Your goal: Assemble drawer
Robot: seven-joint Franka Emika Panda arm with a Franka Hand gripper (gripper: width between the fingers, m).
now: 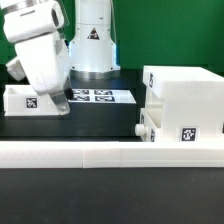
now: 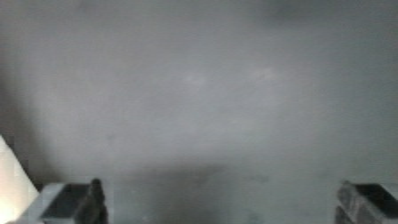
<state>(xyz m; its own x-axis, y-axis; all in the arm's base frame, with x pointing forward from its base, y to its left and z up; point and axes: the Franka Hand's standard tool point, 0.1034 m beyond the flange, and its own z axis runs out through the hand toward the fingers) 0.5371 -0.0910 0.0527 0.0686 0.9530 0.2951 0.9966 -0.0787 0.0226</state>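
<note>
The large white cube-shaped housing (image 1: 185,100) stands at the exterior view's right, with a marker on its front. A smaller white part (image 1: 148,124) with a marker sticks out at its lower left side. A shallow white tray (image 1: 25,98) with a marker lies at the exterior view's left. My gripper (image 1: 58,103) hangs low right beside that tray, mostly hidden by the white hand. In the wrist view the gripper (image 2: 222,200) is open and empty, its fingers (image 2: 75,200) wide apart over the dark table. A white sliver (image 2: 9,175) shows at the edge.
The marker board (image 1: 95,97) lies flat on the table between the tray and the housing, in front of the arm's base (image 1: 92,45). A long low white rail (image 1: 110,152) runs across the front.
</note>
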